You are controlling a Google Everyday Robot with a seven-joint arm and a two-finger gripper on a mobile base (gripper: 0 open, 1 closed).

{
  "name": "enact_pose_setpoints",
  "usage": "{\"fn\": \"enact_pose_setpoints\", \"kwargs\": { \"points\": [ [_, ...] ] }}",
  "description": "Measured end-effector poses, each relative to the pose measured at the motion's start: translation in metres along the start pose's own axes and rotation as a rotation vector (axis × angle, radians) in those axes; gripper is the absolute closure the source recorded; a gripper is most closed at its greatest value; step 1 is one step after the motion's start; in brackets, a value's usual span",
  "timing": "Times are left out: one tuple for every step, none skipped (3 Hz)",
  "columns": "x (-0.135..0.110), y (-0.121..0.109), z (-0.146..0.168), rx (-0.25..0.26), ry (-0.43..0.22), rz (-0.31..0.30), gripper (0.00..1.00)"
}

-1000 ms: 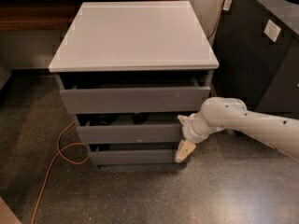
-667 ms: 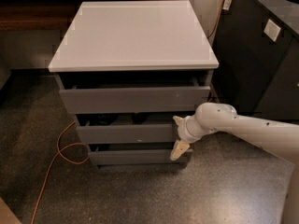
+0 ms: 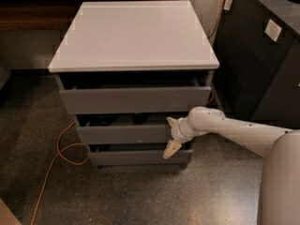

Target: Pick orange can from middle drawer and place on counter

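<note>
The grey cabinet's middle drawer [image 3: 122,134] is pulled out a little, with only a dark gap showing above its front. The orange can is hidden from view. The white-grey counter [image 3: 133,32] on top of the cabinet is bare. My gripper [image 3: 170,136] is at the right part of the middle drawer's front, reaching in from the right on a white arm [image 3: 234,130]. Its fingers are open: one beige fingertip [image 3: 171,148] points down below the drawer front, the other sits at the front's top edge.
The top drawer [image 3: 131,99] and bottom drawer [image 3: 136,157] are also slightly ajar. An orange cable [image 3: 56,158] loops on the speckled floor to the left. A dark cabinet [image 3: 253,55] stands close on the right, and a wooden bench [image 3: 33,13] runs behind.
My arm has slid left along the middle drawer's front, carrying the gripper from the drawer's right end further toward its middle. The drawers have not visibly moved.
</note>
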State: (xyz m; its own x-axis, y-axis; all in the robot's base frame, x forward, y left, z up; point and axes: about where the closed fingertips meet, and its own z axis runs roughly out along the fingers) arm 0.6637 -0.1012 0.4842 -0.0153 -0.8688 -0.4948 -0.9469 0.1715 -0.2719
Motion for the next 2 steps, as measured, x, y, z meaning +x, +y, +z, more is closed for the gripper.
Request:
{"fn": "enact_pose_setpoints", "kwargs": {
  "points": [
    [0.000, 0.000, 0.000, 0.000, 0.000, 0.000, 0.00],
    [0.005, -0.006, 0.013, -0.008, -0.016, 0.033, 0.00]
  ]
}}
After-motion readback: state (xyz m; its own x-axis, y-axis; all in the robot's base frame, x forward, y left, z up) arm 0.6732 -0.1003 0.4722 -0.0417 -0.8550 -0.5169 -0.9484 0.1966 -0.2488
